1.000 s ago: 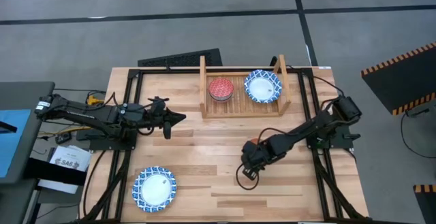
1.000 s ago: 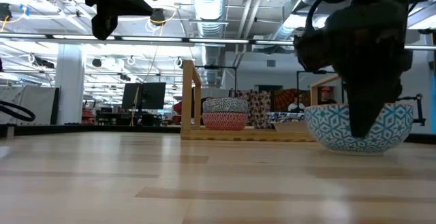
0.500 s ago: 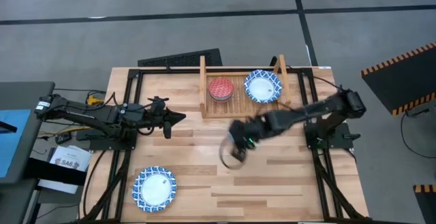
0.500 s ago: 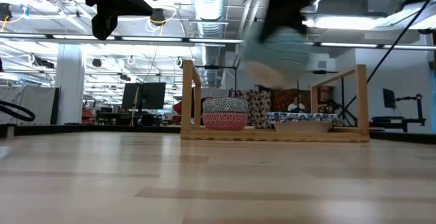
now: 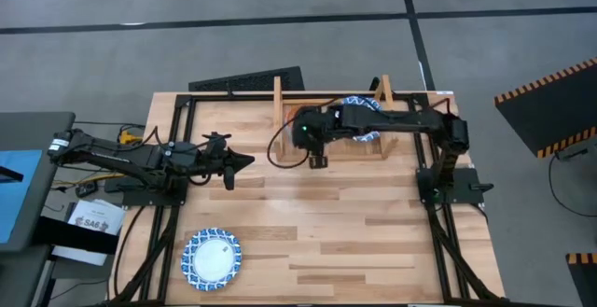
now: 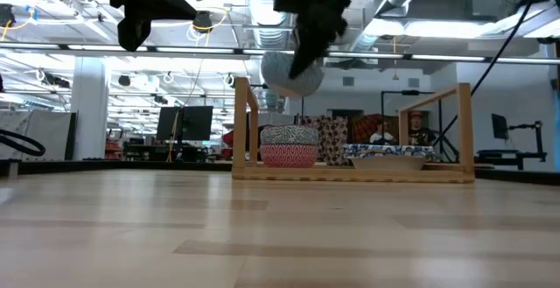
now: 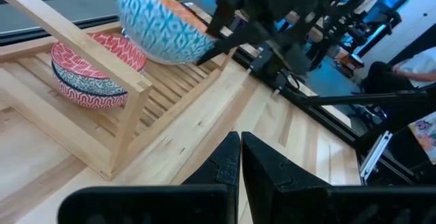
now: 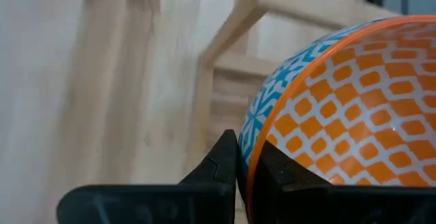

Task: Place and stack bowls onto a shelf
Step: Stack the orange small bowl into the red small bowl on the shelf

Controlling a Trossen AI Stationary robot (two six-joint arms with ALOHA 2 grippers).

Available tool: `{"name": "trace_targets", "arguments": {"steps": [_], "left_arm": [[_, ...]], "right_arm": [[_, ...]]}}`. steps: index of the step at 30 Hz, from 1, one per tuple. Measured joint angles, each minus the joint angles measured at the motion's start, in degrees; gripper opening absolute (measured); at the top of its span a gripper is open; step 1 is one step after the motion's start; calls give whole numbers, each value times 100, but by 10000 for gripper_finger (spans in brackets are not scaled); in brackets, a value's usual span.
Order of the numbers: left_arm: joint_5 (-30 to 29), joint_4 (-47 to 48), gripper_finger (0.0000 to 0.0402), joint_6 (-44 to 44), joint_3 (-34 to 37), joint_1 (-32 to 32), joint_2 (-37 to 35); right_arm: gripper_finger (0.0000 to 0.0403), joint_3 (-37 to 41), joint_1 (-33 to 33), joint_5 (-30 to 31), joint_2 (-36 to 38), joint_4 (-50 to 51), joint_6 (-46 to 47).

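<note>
My right gripper (image 6: 304, 53) is shut on a bowl (image 6: 291, 73), blue-patterned outside and orange-checked inside (image 8: 340, 101). It holds the bowl in the air over the left part of the wooden shelf (image 5: 280, 111), above a stack of red-patterned bowls (image 7: 95, 67) on the slats. A white bowl with a blue rim (image 5: 362, 118) sits in the shelf's right part, partly hidden by my right arm. Another white and blue bowl (image 5: 211, 258) rests on the table at the near left. My left gripper (image 5: 244, 161) hangs shut above the table's left half, holding nothing. My right gripper pinches the bowl's orange rim (image 8: 253, 157), with one finger on the blue outer wall and one on the orange inside. The fingers come from above, pointing down. The bowl hangs tilted below them, clear of the shelf and of the red bowls.
The shelf's two upright side boards (image 6: 464, 130) stand at its ends. A black metal frame (image 5: 177, 139) runs along the table's sides and far edge. Bare wooden tabletop (image 5: 326, 242) lies between the shelf and the near edge.
My right gripper has lifted the blue and orange bowl off the table's right middle. It has carried the bowl up, then toward the far edge and the left, to above the shelf's left part. The bowl, upright on the table before, now hangs tipped.
</note>
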State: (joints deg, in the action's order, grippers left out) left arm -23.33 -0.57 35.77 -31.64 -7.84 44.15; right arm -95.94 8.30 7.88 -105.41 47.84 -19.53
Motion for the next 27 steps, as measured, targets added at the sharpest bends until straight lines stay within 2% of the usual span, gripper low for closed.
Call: {"name": "trace_targets", "arguments": {"steps": [3, 7, 14, 21, 27], "left_arm": [[-1, -3, 0, 4, 0, 0, 1], [-3, -11, 0, 6, 0, 2, 0], [-47, -16, 0, 48, 0, 0, 2], [-298, -19, 0, 48, 0, 2, 0], [-305, -19, 0, 50, 0, 0, 0]], "right_arm": [[38, 0, 205, -2, -134, 108, -1015], [38, -2, 479, 10, -329, 169, -1789], [38, -4, 860, 14, -660, 98, -2166], [38, -7, 1057, -21, -651, -29, -2488], [41, -7, 1107, -327, -651, 18, -2617]]}}
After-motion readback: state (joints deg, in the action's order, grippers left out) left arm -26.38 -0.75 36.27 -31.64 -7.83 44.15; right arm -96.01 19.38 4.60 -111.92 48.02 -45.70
